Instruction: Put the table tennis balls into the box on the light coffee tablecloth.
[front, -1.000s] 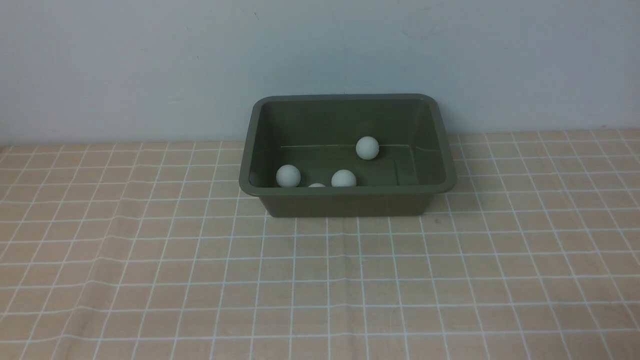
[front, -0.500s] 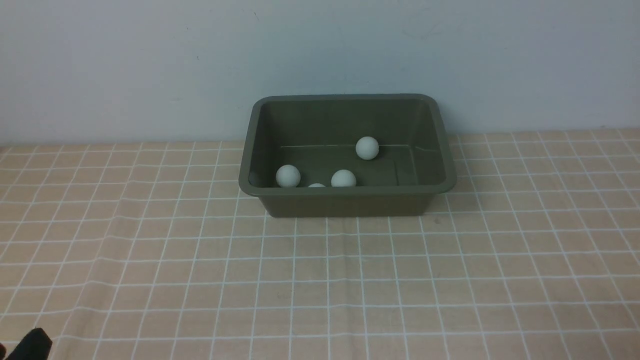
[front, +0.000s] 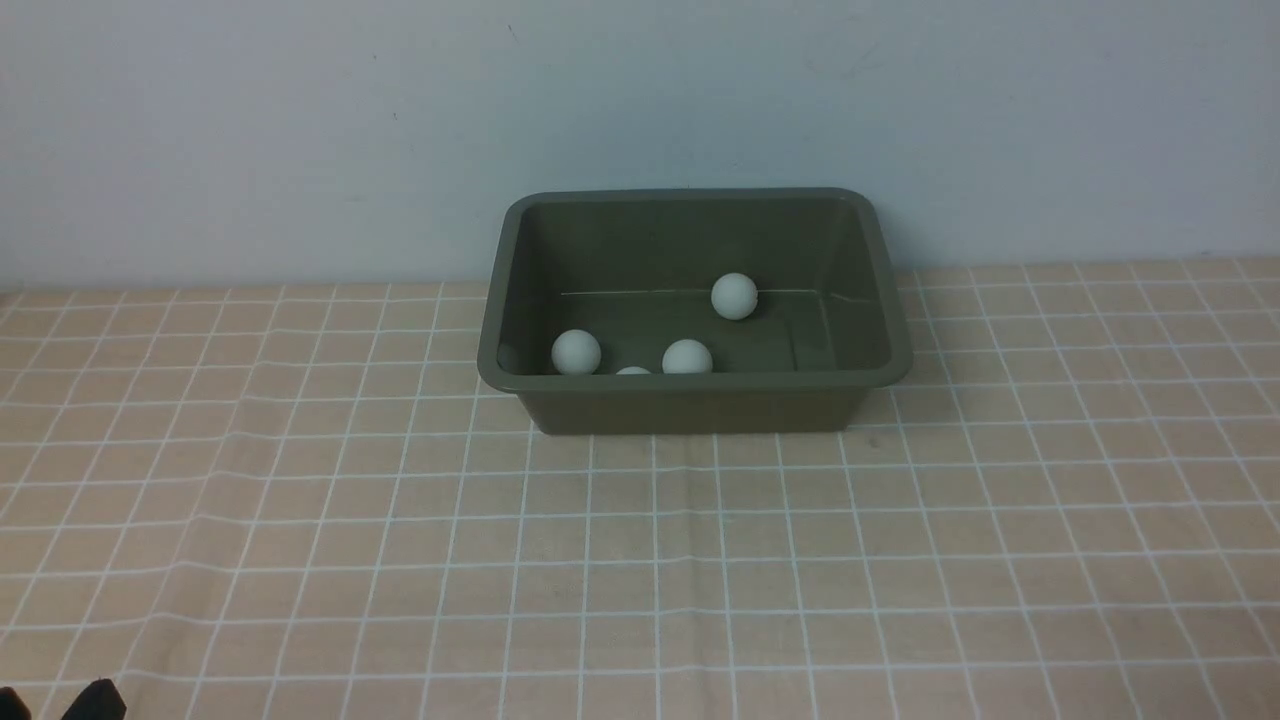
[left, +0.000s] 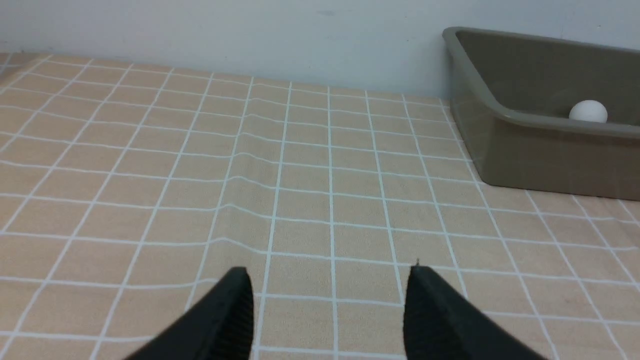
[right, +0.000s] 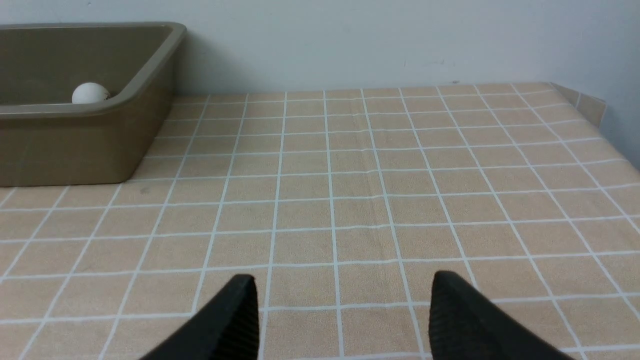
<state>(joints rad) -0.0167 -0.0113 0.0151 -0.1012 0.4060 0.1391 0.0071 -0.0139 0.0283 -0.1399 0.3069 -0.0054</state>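
The olive-green box (front: 690, 380) stands at the back middle of the light coffee tablecloth (front: 640, 560), close to the wall. Several white table tennis balls lie inside it: one (front: 576, 352) at the near left, one (front: 687, 356) beside it, one (front: 735, 296) farther back. Another (front: 633, 371) barely peeks over the near rim. My left gripper (left: 328, 272) is open over bare cloth, with the box (left: 525, 150) and a ball (left: 589, 111) off to its side. My right gripper (right: 344, 279) is open too, holding nothing; the box (right: 75, 145) and a ball (right: 90, 93) show far from it.
A pale wall (front: 300, 140) rises right behind the box. The cloth has low creases on the left side (front: 250, 440). A black tip of my left arm (front: 95, 700) shows at the bottom left corner of the front view. The table's right edge (right: 590, 105) drops off.
The black tip of my left arm came into the front view's bottom left corner, then sank lower. The balls and the box have stayed put.
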